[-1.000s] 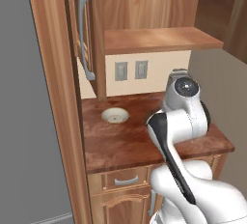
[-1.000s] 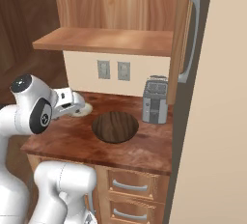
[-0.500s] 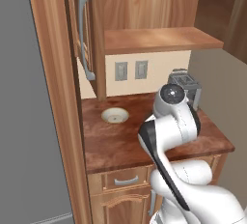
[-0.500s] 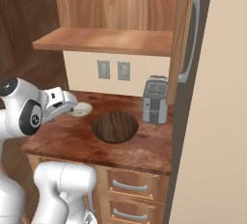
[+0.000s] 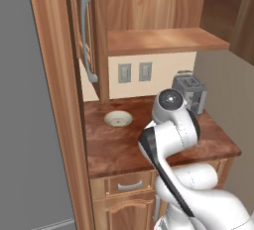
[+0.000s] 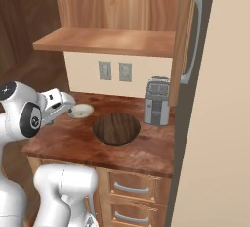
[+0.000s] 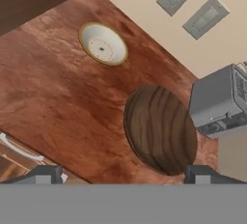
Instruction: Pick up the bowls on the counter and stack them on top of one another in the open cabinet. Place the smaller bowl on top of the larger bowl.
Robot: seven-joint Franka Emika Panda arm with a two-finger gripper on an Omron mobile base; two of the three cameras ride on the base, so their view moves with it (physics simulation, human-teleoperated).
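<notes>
- I see the larger bowl [image 6: 116,128] sitting upright on the counter [image 6: 146,152], roughly mid-slab; its dark wood-grain hollow [image 7: 160,129] has nothing in it.
- The smaller bowl [image 6: 80,110] rests on the same counter, to the left of the brown one and a bit farther back, near the wall; the two are apart, not touching.
- From the hand view, the cream bowl [image 7: 103,44] is also bare inside, just a pale tan rim around a white well.
- In the left base view I can make out the small bowl [image 5: 118,119] close beneath the cabinet door's lower edge.
- The grey toaster [image 6: 157,102] stands just right of the brown bowl, against the far wall side.
- The open cabinet [image 6: 105,41] hangs above the counter; the plank shelf [image 5: 163,40] carries nothing that I can see, and its door [image 5: 84,35] with the long grey bar handle stands swung out on the left.
- Two grey wall outlets [image 6: 114,71] sit on the cream backsplash between shelf and counter.
- My gripper [image 7: 123,173] hovers above the counter's near side, to the left of and short of the brown bowl; its fingers [image 7: 47,174] are spread fully wide and hold nothing.
- Below the counter's front edge I see light wooden drawers [image 6: 129,188] with grey handles.
</notes>
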